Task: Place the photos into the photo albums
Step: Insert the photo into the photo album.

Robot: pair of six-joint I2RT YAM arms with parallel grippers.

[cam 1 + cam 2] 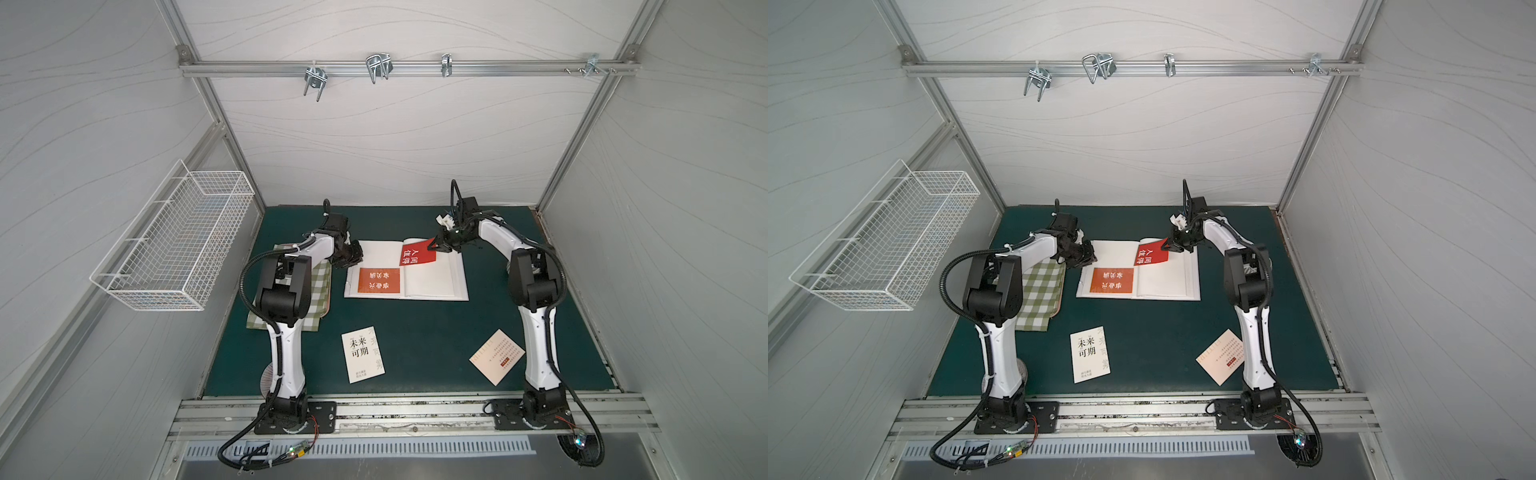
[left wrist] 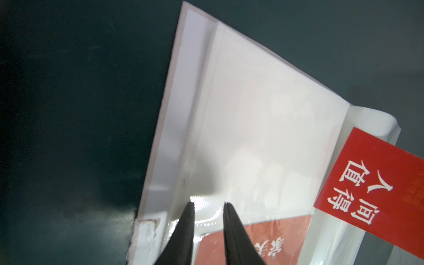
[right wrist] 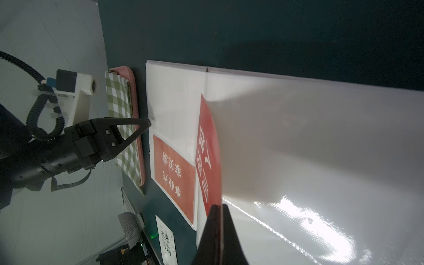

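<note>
The photo album [image 1: 436, 282] [image 1: 1167, 282] lies open mid-table, its white pages covered by clear sleeves [image 2: 263, 114]. An orange photo [image 1: 379, 281] [image 3: 174, 176] sits inside the left page's near sleeve. My right gripper [image 1: 434, 243] [image 3: 218, 206] is shut on a corner of the red photo [image 1: 417, 255] [image 2: 376, 190], which hangs tilted over the spine and right page. My left gripper [image 1: 358, 259] [image 2: 207, 204] has its tips on the left page's outer edge, jaws slightly apart, nothing between them. A white photo [image 1: 362, 353] and a cream photo [image 1: 497, 356] lie flat nearer the front.
A green-and-white checked flat item [image 1: 320, 286] on a pink tray [image 3: 137, 114] lies just left of the album, under the left arm. A white wire basket [image 1: 174, 245] hangs on the left wall. A round ribbed object [image 1: 266, 380] sits by the left arm's base.
</note>
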